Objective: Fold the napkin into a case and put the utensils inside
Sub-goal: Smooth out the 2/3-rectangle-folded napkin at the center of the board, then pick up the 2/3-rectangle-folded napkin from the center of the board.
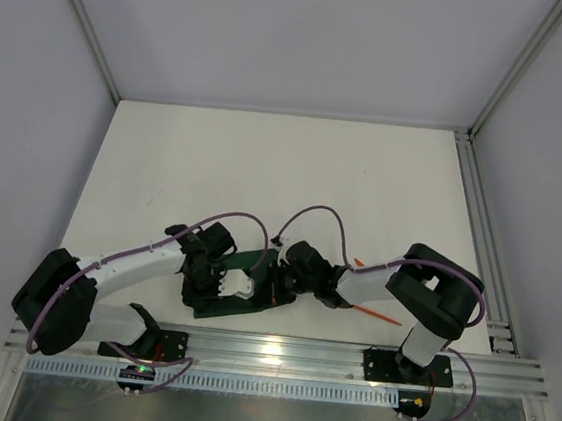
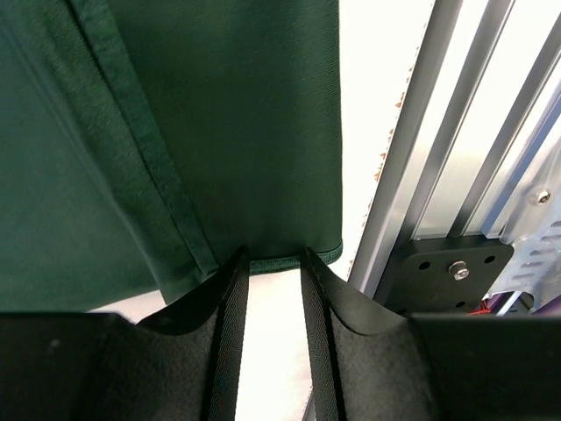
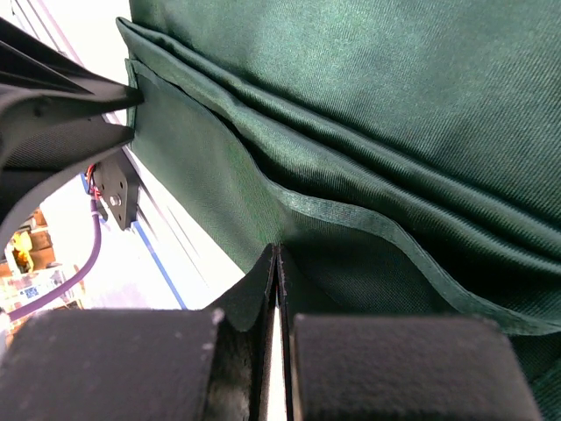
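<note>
The dark green napkin (image 1: 252, 262) lies folded in layers at the near edge of the table, between my two grippers. My left gripper (image 1: 241, 289) is open; in the left wrist view its tips (image 2: 273, 259) rest at the napkin's (image 2: 219, 114) hemmed edge, with white table showing in the gap. My right gripper (image 1: 278, 285) is shut on a lifted edge of the napkin (image 3: 368, 114), pinching it at the tips (image 3: 277, 253). One orange utensil (image 1: 379, 314) lies by the right arm, and a bit of another (image 1: 358, 263) shows behind it. No finished case shows.
The aluminium rail (image 1: 276, 351) runs along the near table edge, right beside the napkin; it also shows in the left wrist view (image 2: 421, 158). A black part of the left arm (image 3: 53, 132) is close on the left in the right wrist view.
</note>
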`<state>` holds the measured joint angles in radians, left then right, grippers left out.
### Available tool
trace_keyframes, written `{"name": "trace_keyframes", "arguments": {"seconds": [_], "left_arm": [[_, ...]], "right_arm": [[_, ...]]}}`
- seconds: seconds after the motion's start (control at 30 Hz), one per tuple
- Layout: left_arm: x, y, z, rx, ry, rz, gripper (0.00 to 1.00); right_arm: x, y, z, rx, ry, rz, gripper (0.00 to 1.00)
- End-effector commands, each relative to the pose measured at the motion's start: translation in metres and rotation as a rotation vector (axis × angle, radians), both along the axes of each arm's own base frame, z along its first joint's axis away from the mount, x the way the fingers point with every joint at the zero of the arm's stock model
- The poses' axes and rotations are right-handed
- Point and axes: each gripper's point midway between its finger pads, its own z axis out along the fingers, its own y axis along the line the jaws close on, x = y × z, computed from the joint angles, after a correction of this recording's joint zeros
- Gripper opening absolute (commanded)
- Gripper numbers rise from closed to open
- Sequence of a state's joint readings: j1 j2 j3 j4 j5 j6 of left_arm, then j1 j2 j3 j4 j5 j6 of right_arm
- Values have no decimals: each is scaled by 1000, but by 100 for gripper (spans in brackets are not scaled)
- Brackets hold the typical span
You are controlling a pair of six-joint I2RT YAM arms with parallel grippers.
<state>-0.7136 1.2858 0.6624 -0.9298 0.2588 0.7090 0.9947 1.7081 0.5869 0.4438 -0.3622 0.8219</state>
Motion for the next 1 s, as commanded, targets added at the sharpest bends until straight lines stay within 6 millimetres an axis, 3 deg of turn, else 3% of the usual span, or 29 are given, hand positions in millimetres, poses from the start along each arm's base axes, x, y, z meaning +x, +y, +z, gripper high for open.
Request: {"name": "trace_keyframes", "arguments": {"seconds": [0.0,0.17,0.27,0.33,0.47,0.57,0.73,0.97], "left_arm": [[2,6,3,-6,-16,19,33],[5,4,15,-49,-25,58,33],[19,-10,41,-156,-26,147,34],[44,-20,71,-267,-50,292,39],[107,-7,93,-330,-131,625,48],[133,11,73,-253,-109,769,49],[140,19,32,-161,-24,822,53],[140,19,5,-116,47,841,52]], "right_arm": [[0,-14,-17,-65,17,-32,4],[0,-12,-19,-61,24,-31,4],[1,-12,-18,-60,18,-28,4],[1,-11,-17,-59,14,-22,4],[0,-10,-17,-57,14,-13,4],[1,-8,-16,-52,7,-6,4],[2,-6,-15,-47,5,-7,4],[2,-6,-15,-46,4,-9,4]]}}
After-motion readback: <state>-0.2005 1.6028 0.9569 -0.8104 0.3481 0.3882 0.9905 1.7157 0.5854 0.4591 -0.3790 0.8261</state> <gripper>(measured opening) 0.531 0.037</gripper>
